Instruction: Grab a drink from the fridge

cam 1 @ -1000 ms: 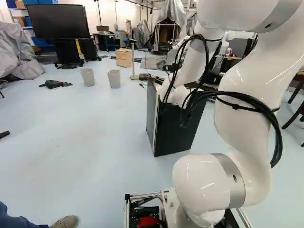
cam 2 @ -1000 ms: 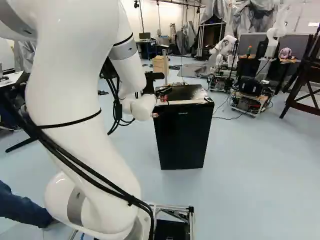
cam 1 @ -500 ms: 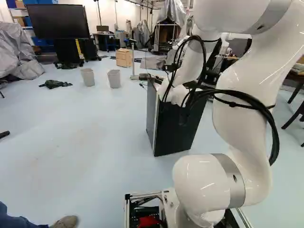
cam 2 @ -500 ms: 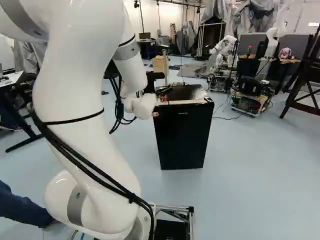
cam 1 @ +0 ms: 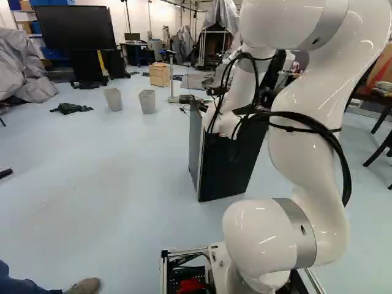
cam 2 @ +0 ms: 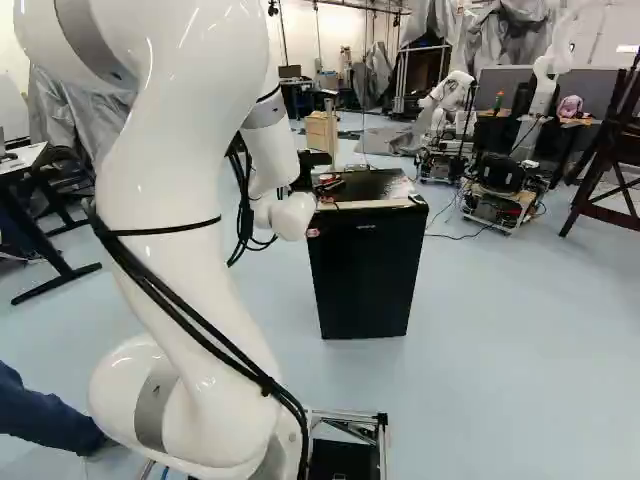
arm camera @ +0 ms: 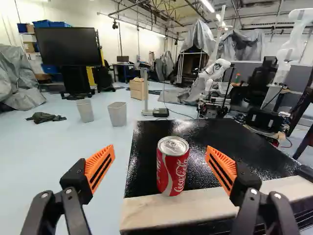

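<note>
In the right base view my gripper (cam 2: 329, 184) shows only in part beside the wrist, low over the black fridge (cam 2: 365, 265). In the wrist view the gripper (arm camera: 160, 156) stands wide open, its orange pads apart. A red drink can (arm camera: 172, 169) is upright on the fridge top (arm camera: 205, 142), at its pale edge strip (arm camera: 176, 210). It stands between the lines of the two fingers, nearer the finger over the fridge, with a gap on both sides. The fridge door is closed; the arm hides part of the fridge in the left base view.
Two grey bins (cam 1: 113, 99) (cam 1: 147, 101) and a wooden cabinet (cam 1: 160, 74) stand beyond the fridge on its left. Another robot (cam 2: 450, 110) is behind it to the right. A dark wooden stand (cam 2: 605, 150) rises at the far right of the right base view.
My arm has shifted: its upper links moved left in the left base view and right in the right base view, and the wrist slightly right in the latter. Base and fridge are unmoved.
</note>
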Available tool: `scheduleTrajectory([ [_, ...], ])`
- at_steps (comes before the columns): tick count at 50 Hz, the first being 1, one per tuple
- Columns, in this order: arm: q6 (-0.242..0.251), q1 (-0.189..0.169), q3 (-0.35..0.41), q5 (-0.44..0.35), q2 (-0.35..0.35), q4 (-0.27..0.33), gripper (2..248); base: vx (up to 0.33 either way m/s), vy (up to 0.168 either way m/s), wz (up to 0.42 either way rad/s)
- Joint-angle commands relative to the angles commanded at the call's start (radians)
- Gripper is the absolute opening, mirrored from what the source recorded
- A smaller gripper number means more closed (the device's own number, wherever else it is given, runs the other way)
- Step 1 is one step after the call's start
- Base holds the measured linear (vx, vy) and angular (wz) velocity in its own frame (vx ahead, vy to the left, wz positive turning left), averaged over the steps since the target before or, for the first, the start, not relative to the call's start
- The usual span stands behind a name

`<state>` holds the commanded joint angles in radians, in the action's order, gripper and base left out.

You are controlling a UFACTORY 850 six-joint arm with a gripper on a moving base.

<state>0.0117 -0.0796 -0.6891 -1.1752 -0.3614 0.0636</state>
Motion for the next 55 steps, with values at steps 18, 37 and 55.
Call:
scheduleTrajectory([
  [18,0.0,-0.008,-0.033,0.0,-0.03,0.0,247,0.0,0.0,0.0],
  [37,0.0,-0.017,-0.073,0.0,-0.071,0.0,247,0.0,0.0,0.0],
  [55,0.0,-0.016,-0.125,0.0,-0.116,0.0,247,0.0,0.0,0.0],
])
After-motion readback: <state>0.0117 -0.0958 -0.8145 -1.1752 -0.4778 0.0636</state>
